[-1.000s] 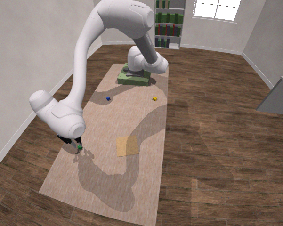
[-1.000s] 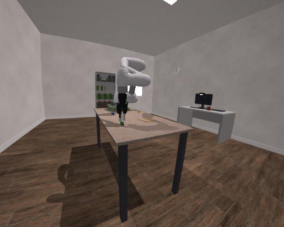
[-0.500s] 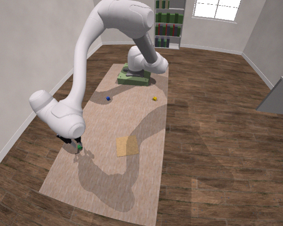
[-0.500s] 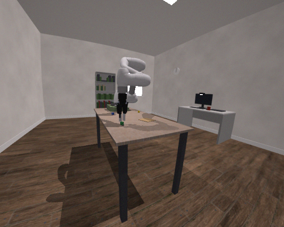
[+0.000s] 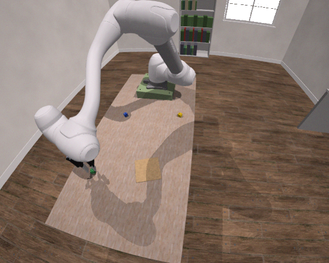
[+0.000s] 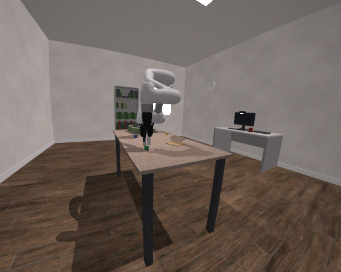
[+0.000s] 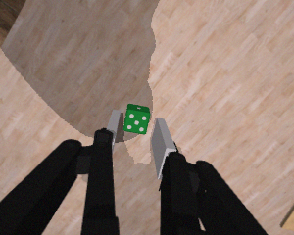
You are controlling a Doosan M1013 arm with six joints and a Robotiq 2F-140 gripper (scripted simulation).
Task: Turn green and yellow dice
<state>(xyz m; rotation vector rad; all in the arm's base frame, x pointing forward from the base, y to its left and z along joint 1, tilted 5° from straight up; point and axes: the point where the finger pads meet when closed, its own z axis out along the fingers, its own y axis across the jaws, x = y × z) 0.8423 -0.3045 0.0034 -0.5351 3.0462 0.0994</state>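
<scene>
The green die (image 5: 93,171) (image 6: 146,148) (image 7: 137,118) lies on the table near its left edge, far from the mat; its face towards the wrist camera shows several white pips. My gripper (image 5: 91,169) (image 6: 147,143) (image 7: 136,126) hangs just above it, partly open, one finger on each side of the die with a gap to each. The tan mat (image 5: 147,170) (image 6: 176,143) lies near the table's middle. The blue die (image 5: 125,114) (image 6: 134,136) and the yellow die (image 5: 180,114) (image 6: 166,134) sit near the robot base, both off the mat.
The robot's green base (image 5: 155,90) stands at the table's far end. The table's left edge (image 5: 74,172) runs close beside the green die. A bookshelf (image 5: 196,27) and a desk (image 6: 248,137) stand off the table.
</scene>
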